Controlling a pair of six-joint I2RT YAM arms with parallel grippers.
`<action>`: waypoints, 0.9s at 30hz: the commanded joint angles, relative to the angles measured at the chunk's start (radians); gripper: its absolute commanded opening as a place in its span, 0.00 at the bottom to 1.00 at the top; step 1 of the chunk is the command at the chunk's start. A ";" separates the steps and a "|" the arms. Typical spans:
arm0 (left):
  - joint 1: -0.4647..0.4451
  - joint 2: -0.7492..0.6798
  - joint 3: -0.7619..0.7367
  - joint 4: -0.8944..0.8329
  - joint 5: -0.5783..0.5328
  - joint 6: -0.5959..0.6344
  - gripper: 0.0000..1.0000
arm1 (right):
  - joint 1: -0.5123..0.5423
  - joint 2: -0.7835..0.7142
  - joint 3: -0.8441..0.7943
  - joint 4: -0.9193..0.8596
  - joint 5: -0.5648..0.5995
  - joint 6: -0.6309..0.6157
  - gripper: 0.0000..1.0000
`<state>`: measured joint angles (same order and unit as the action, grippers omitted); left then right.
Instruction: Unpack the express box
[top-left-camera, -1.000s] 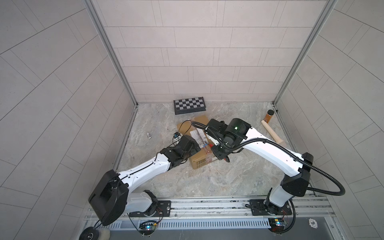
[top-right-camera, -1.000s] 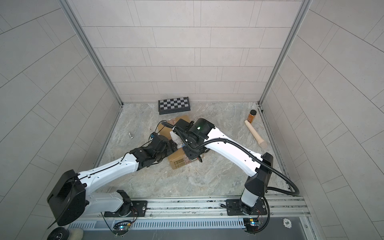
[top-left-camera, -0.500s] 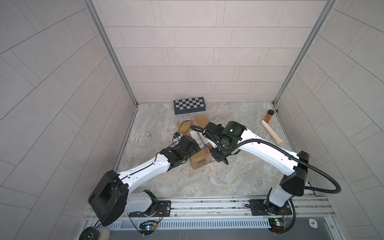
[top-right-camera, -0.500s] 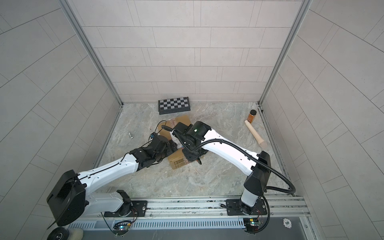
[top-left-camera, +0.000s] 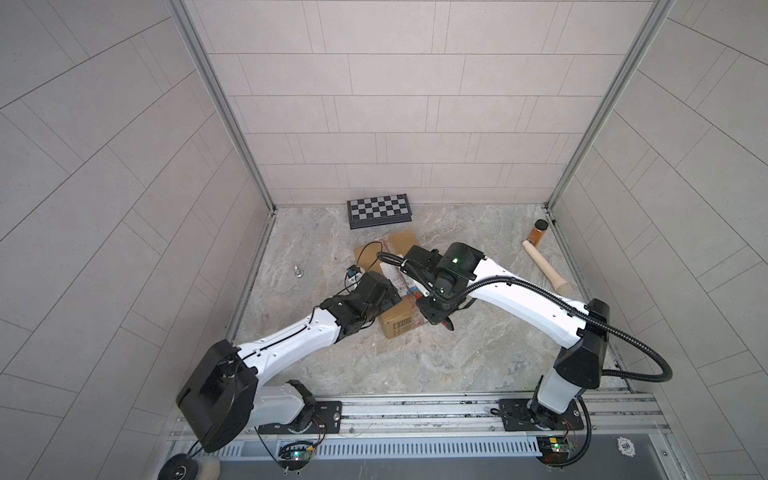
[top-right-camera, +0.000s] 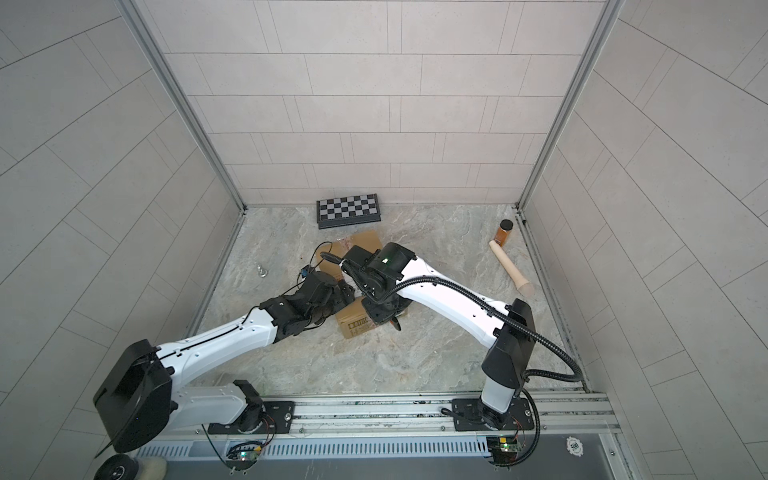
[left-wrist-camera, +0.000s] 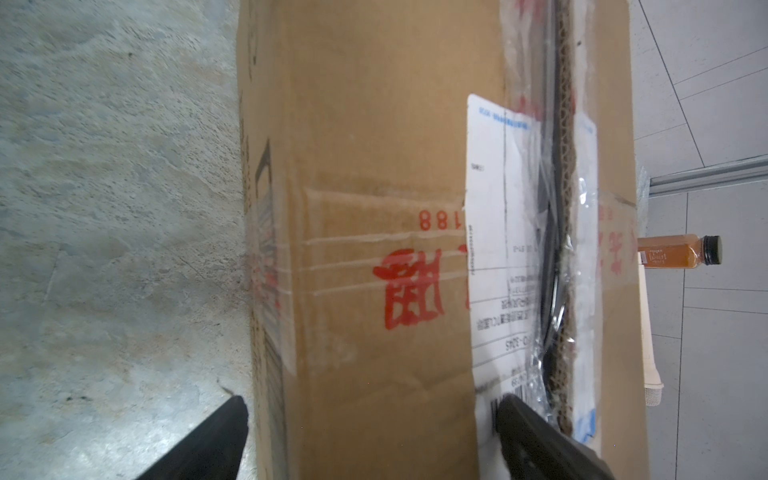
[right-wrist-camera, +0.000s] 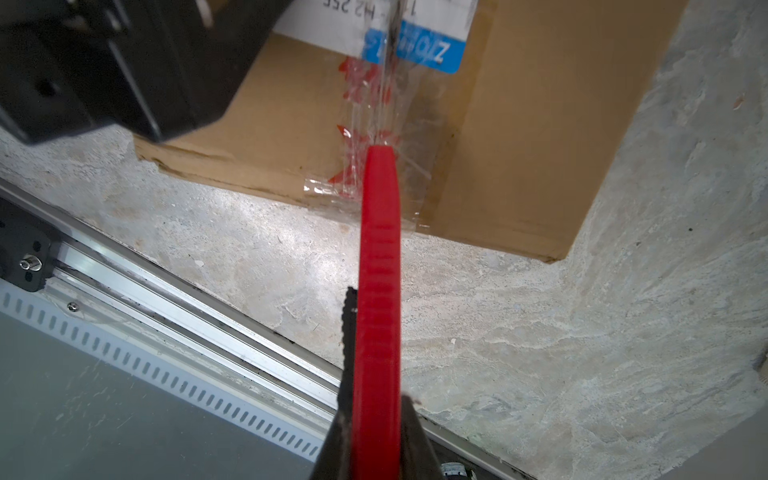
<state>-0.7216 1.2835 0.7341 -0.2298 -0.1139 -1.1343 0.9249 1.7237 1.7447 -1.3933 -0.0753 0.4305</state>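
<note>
Brown cardboard fills most of what I see: the express box (top-left-camera: 398, 323) lies on the stone floor (top-left-camera: 457, 365) near the middle of the cell, between my two wrists, one end toward the checkered board (top-left-camera: 380, 210) at the back wall. My left gripper (left-wrist-camera: 370, 409) stands wide open. One finger (left-wrist-camera: 523, 432) is over the white label (left-wrist-camera: 498, 232) on the top face, and its partner is off the box's long edge above bare floor, so it clamps nothing. My right gripper (right-wrist-camera: 374, 440) is closed on a red tool (right-wrist-camera: 379, 270), whose tip touches the clear tape (right-wrist-camera: 374, 124) close to where the carton meets the floor.

Bare floor lies open between that edge and the front rail (right-wrist-camera: 187, 299). There is more to the right, where an amber bottle (top-left-camera: 539, 232) and a wooden stick (top-left-camera: 546, 268) sit well apart from the box by the side wall. Along the top seam a dark slit shows, its corrugated edge bare, with tape crumpled over it.

In both top views my arms cover much of the lid and my left fingers — the label's print is too blurred to read, and I cannot make out any blade on the tool.
</note>
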 joint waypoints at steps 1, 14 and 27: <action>-0.006 0.060 -0.070 -0.212 0.013 0.013 0.96 | 0.013 0.045 0.015 0.013 -0.028 -0.012 0.00; -0.005 0.064 -0.074 -0.239 0.006 -0.003 0.96 | 0.035 -0.026 0.011 -0.154 -0.061 -0.016 0.00; -0.006 0.034 -0.069 -0.226 0.002 0.017 0.96 | 0.041 0.068 0.054 -0.044 -0.063 -0.021 0.00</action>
<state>-0.7216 1.2758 0.7296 -0.2283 -0.1135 -1.1545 0.9436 1.7416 1.7775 -1.4284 -0.0635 0.4355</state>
